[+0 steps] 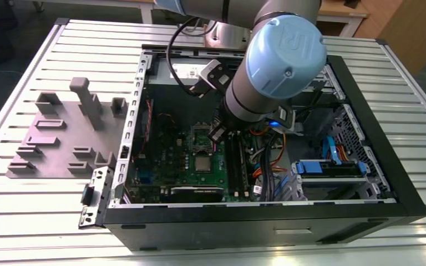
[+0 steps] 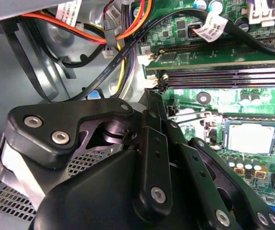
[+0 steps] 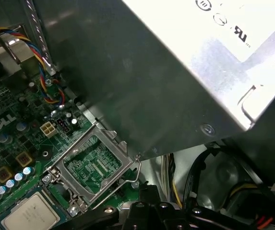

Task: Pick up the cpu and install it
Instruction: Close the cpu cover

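**Cpu seen lying in the socket, gripper held close above the board**

The gripper (image 1: 217,134) is seen low inside the open computer case (image 1: 390,183), over the green motherboard (image 1: 172,166) and beside the dark memory slots (image 1: 233,162). It is closed; its black linkage (image 2: 103,158) is seen in the second wrist view, and nothing can be made out in its grasp.

The cpu (image 1: 202,162) is found near the gripper, lying flat in the socket with its silvery top upward. It is seen in both wrist views (image 2: 251,137) (image 3: 29,216). In the first wrist view the socket's metal load plate (image 3: 95,165) is seen tilted up next to the chip, not closed over it, with the wire lever (image 3: 127,184) beside it.

A silvery power supply (image 3: 199,72) is mounted near the socket. Orange and black cables (image 2: 79,28) are bundled past the memory slots. Outside the case, at the exterior view's left, a grey fixture (image 1: 65,133) is set on the slatted table (image 1: 20,221).
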